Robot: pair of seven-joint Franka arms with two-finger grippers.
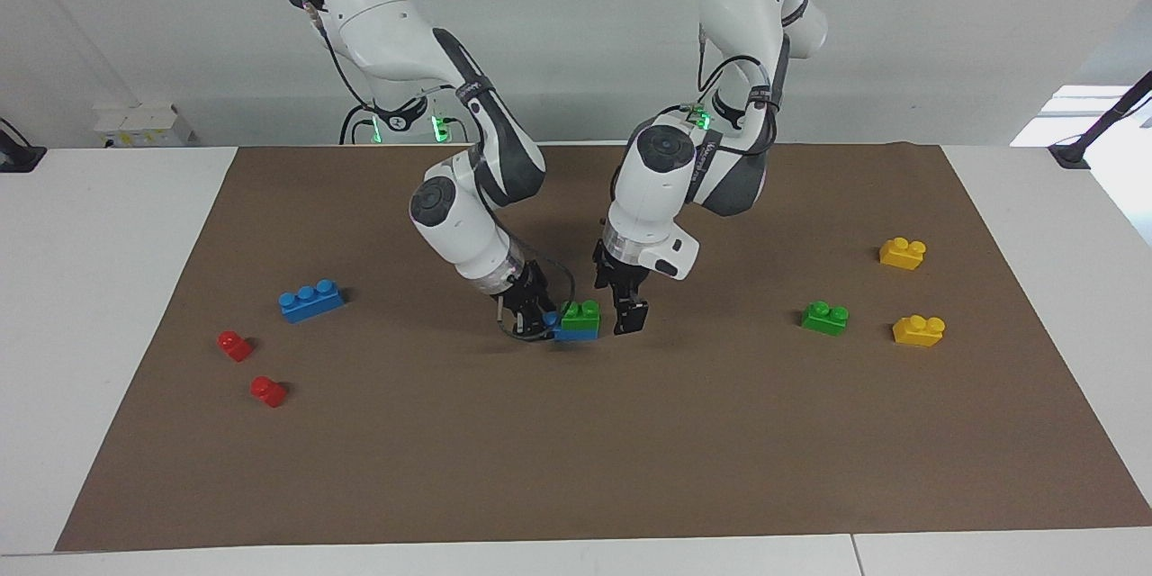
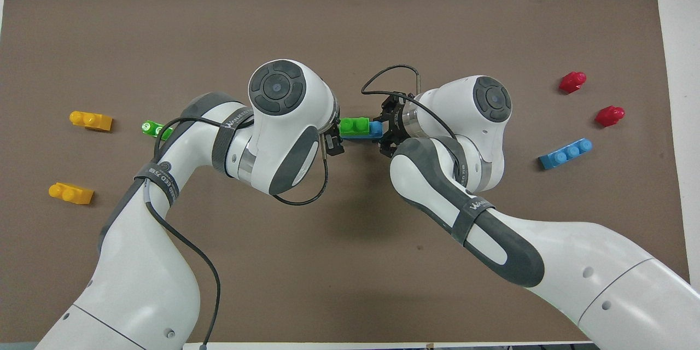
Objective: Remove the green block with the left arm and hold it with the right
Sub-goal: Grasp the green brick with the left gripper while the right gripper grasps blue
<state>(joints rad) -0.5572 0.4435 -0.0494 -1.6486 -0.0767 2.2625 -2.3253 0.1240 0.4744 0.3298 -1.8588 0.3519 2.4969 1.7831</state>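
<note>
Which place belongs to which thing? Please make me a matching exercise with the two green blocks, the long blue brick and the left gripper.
Things:
1. green block
2. second green block
3. long blue brick
4. left gripper

Places:
A. near two red pieces
B. on a short blue brick
C. beside the stacked pair, toward the left arm's end
D. near two yellow bricks

Pairs: 1-B, 2-D, 3-A, 4-C.

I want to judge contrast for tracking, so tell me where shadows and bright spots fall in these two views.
Facing view: soft, even light; faint shadows lie on the brown mat under both arms, darkest beside the green block; a bright patch glares at the upper corner by the left arm's end of the table. Overhead view: the white arm shells shine, and the other green block has glare on its studs.
</note>
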